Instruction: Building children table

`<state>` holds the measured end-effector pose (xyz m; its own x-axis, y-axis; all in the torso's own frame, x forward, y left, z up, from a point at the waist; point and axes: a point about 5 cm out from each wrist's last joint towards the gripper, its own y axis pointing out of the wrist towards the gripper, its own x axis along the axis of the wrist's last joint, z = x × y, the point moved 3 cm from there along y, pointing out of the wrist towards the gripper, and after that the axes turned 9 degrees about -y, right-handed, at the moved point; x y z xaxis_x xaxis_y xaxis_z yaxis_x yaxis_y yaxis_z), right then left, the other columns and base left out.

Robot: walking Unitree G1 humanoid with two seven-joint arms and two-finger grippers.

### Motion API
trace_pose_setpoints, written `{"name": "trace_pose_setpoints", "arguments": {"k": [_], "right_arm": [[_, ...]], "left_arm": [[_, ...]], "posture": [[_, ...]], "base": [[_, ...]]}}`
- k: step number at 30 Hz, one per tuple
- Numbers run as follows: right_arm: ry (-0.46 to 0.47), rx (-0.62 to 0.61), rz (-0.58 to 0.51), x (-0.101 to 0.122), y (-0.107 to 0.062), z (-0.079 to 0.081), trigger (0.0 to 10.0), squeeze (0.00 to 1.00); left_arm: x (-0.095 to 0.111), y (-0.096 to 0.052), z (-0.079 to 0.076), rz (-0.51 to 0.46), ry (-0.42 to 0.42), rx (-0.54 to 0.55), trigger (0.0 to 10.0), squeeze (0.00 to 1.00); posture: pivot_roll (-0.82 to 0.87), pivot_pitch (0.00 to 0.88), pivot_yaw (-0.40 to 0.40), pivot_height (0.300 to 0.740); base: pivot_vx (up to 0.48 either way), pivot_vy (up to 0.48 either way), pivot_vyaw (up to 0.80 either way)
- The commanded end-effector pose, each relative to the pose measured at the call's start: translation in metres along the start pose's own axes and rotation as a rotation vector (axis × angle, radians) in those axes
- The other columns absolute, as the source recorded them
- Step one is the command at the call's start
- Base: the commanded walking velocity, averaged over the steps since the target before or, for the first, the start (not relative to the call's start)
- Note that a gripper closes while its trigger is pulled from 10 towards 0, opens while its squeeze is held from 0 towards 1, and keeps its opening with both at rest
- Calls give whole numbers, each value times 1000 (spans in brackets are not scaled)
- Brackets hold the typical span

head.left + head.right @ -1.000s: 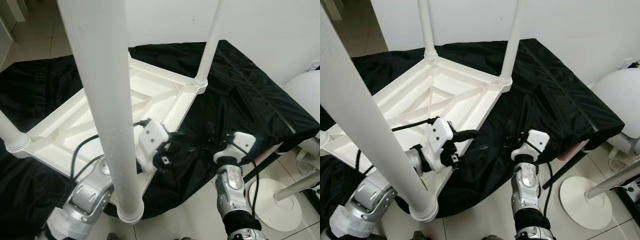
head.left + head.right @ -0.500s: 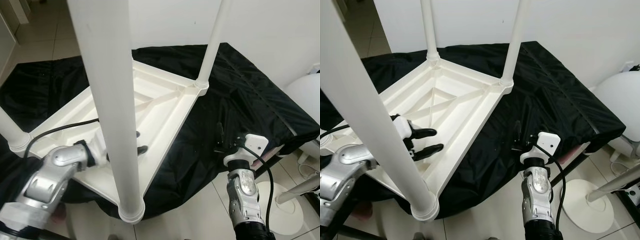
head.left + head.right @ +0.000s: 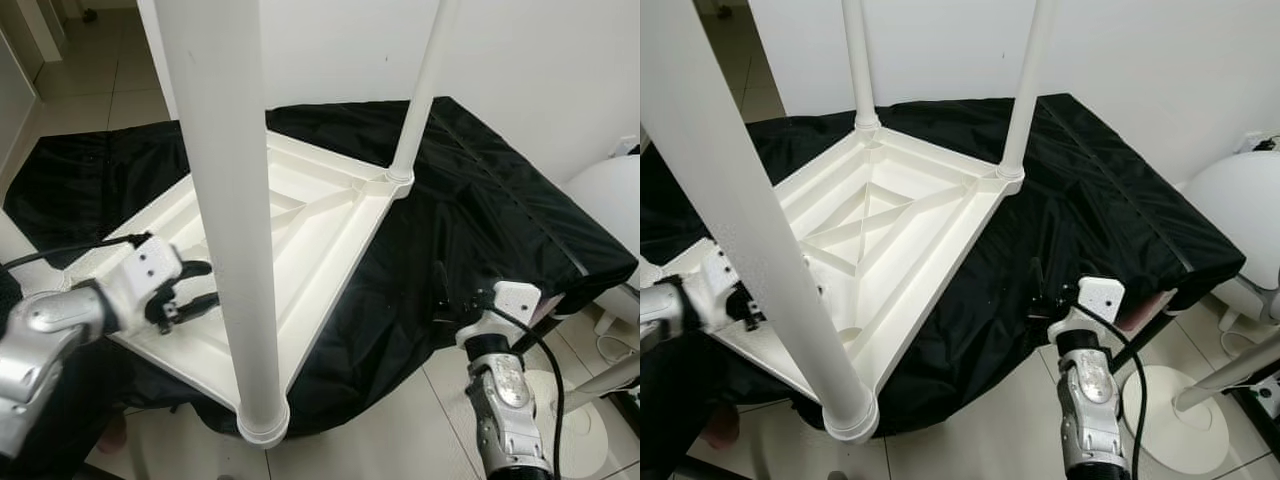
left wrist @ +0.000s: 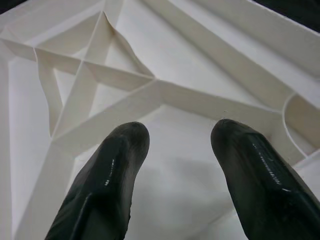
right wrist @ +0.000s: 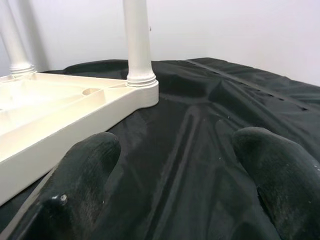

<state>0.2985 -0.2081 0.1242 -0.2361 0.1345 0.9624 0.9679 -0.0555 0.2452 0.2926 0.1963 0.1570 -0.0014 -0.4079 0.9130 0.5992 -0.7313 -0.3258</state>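
The white children's table lies upside down on a surface draped in black cloth, its ribbed underside facing up. Its legs point upward: a thick near leg, a far right leg and a far leg. My left gripper is open at the table's near left edge, its fingers over the ribs with nothing between them. My right gripper is open above the cloth's front right edge, apart from the table, facing the far right leg.
A white rounded object stands to the right of the cloth. A white round base with a pole sits on the tiled floor at the lower right. A white wall runs behind the table.
My left arm has swung from the table's near right edge across to its near left edge, staying open. The right gripper has drifted slightly right. The camera has shifted too.
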Motion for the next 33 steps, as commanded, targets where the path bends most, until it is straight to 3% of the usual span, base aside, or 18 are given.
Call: {"name": "trace_pose_setpoints", "arguments": {"k": [1,3,4,6,7,8,10,11,15,24,31,32,33], "right_arm": [[-8,13,16,-2,-1,0,10000,0],[-16,19,18,-1,-1,-1,10000,0],[-27,26,19,-1,0,-2,10000,0],[-33,29,22,0,1,-4,10000,0],[-39,29,24,0,2,-6,10000,0],[-44,29,23,1,3,-8,10000,0],[-46,29,23,2,4,-9,10000,0],[-53,31,21,3,5,-10,10000,0],[-71,40,14,5,7,-14,10000,0],[-94,34,12,7,9,-20,10000,0],[-97,38,4,10,13,-20,10000,0],[-103,40,-8,14,18,-20,10000,0],[-103,40,-8,14,18,-20,10000,0]], "left_arm": [[-6,-6,-31,70,21,-367,10000,0],[-8,-8,-33,79,20,-379,10000,31],[-12,-10,-35,100,31,-393,10000,824],[-15,-12,-37,120,24,-415,10000,788],[-18,-13,-39,133,32,-426,10000,894],[-20,-13,-40,143,50,-423,10000,898],[-22,-12,-40,151,67,-414,10000,898],[-24,-11,-41,158,71,-414,10000,0],[-31,-13,-46,195,85,-437,10000,0],[-35,-14,-42,219,101,-429,10000,0],[-39,-4,-46,219,125,-449,10000,0],[-37,9,-47,204,138,-469,10000,0],[-37,9,-47,204,138,-469,10000,0]], "posture": [[12,8,-9,740],[12,8,-9,740],[14,12,-14,740],[14,12,-14,740],[14,12,-14,740],[14,12,-14,740],[14,12,-14,740],[15,20,-20,740],[14,29,-19,740],[13,45,-11,740],[-2,50,-3,740],[-10,54,-2,740],[-10,54,-2,740]], "base": [[0,0,0],[0,0,0],[0,0,0],[0,0,0],[0,0,0],[0,0,0],[0,0,0],[0,0,0],[0,0,0],[0,0,0],[0,0,0],[0,0,0],[0,0,0]]}}
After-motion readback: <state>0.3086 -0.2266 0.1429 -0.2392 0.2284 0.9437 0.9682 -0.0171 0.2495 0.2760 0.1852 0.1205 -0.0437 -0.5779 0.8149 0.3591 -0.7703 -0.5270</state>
